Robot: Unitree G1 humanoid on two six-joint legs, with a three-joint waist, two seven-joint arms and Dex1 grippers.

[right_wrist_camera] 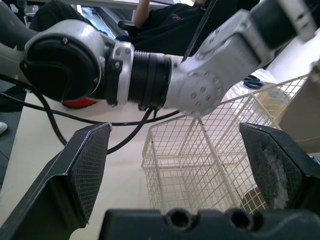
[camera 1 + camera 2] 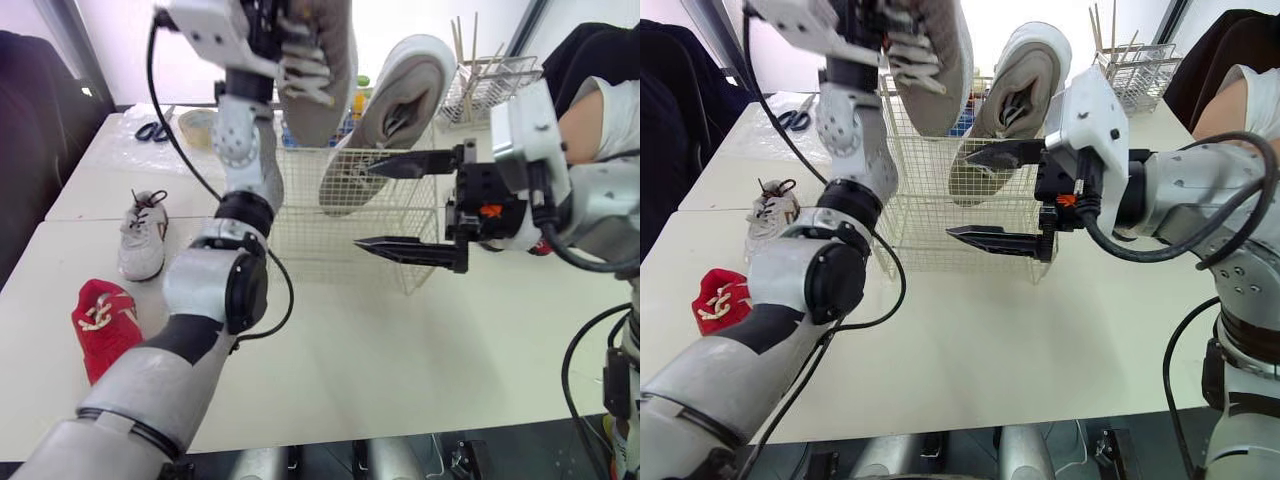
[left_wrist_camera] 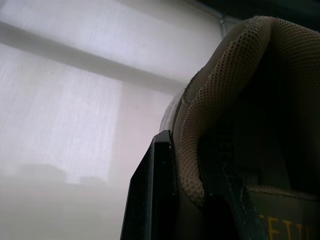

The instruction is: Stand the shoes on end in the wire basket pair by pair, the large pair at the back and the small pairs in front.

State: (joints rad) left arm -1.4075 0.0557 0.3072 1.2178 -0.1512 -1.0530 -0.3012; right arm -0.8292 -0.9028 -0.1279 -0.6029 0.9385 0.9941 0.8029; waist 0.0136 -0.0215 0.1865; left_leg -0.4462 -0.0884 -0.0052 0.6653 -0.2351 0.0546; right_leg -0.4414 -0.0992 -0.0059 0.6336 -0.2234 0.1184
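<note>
Four shoes (image 2: 400, 95) (two grey, one white, one red) and one wire basket (image 2: 310, 230).

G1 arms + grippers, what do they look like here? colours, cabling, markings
Left arm and right arm: silver-grey shells, black round joint caps, white wrist housings. Black cable loops off the left elbow; another runs under the right forearm. Right gripper: two flat, pointed black fingers with textured pads, small orange mark at the base.
</note>
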